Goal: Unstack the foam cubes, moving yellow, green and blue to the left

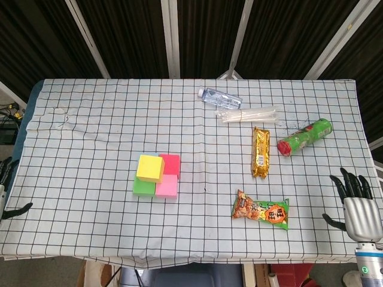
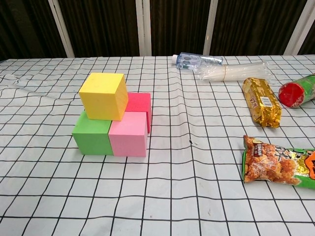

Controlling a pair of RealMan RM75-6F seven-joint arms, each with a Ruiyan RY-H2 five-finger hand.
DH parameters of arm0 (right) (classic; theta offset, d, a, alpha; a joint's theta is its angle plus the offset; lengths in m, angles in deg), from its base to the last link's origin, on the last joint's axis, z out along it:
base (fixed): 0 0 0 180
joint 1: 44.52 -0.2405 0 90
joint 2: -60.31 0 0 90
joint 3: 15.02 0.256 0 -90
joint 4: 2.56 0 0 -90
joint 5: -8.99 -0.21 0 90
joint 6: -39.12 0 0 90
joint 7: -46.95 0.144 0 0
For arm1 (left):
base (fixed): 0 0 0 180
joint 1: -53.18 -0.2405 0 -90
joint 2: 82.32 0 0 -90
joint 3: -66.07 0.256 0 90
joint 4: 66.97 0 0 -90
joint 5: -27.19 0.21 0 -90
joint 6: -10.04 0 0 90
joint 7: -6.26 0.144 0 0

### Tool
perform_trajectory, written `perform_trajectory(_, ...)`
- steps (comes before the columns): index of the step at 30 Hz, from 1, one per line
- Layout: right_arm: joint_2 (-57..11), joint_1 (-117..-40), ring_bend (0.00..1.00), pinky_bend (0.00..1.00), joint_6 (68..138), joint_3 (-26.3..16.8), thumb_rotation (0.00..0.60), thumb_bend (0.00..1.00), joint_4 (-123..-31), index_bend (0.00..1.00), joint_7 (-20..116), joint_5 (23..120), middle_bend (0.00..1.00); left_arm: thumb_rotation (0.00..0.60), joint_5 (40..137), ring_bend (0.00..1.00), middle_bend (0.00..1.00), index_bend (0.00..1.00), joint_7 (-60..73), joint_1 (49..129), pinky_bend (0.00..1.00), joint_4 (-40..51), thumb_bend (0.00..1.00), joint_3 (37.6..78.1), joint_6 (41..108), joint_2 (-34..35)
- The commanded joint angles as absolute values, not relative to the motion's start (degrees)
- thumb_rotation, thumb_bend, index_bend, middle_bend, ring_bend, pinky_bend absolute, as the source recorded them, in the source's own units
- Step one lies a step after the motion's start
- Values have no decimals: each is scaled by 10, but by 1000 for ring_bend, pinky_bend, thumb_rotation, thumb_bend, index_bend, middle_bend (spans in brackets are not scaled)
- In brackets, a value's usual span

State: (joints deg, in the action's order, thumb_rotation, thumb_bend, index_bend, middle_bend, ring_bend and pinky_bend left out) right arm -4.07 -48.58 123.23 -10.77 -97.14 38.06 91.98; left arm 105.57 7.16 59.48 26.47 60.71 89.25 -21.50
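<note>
Right hand (image 1: 358,203): at the near right corner of the table, over the checked tablecloth (image 1: 90,131), just inside its right edge. Fingers are spread apart and point to the far side; it holds nothing and touches nothing. It shows in the head view only.

Left hand (image 1: 7,191): only dark fingers, the thumb and a bit of the white palm show at the far left edge of the head view, beside the near left end of the table. Whether it is spread or closed cannot be determined. Nothing is seen in it.

Cube stack: left of table centre, well apart from both hands. The yellow cube (image 2: 104,96) sits on top, at the far left of the group, slightly overhanging toward the near side. The green cube (image 2: 91,136) stands on the cloth at the near left, touching the pink cube (image 2: 129,136) on its right. The red cube (image 2: 140,104) stands behind the pink one, touching it. A sliver of a blue cube shows behind the yellow one; the rest of it is hidden.

Other items, right half of table: snack bag (image 2: 278,166) at the near right; gold packet (image 2: 262,101) beyond it; green can with red lid (image 2: 297,92) lying to the right; clear plastic sleeve (image 2: 234,72) and water bottle (image 2: 198,60) lying at the far side.
</note>
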Motion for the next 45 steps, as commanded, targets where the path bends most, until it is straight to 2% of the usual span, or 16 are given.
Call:
perform_trajectory(1,-42,-486,67,0,1232,-108,600,58,-972,170,379,921,22,600,1004,0,0,0,77,636,2,290,16,588,813,-256)
perform_trajectory(10,-46,-489,67,0,1227,-108,600,59,-970,170,371,917,23,600,939,0,0,0,119,735,1,365,7,554,666,-322)
perform_trajectory(19,-48,-491,67,0,1223,-106,600,59,-969,170,366,911,22,600,889,0,0,0,174,827,0,437,0,530,578,-351)
perform_trajectory(27,-47,-492,67,0,1222,-104,600,59,-968,170,370,909,22,600,797,0,0,0,264,900,0,482,0,536,548,-340)
perform_trajectory(38,-43,-490,67,0,1226,-104,600,59,-970,170,374,910,23,600,712,0,23,0,363,985,0,493,0,558,576,-270)
perform_trajectory(45,-42,-486,67,0,1232,-106,600,59,-970,170,380,915,23,600,686,0,100,3,410,1025,1,466,0,569,622,-194)
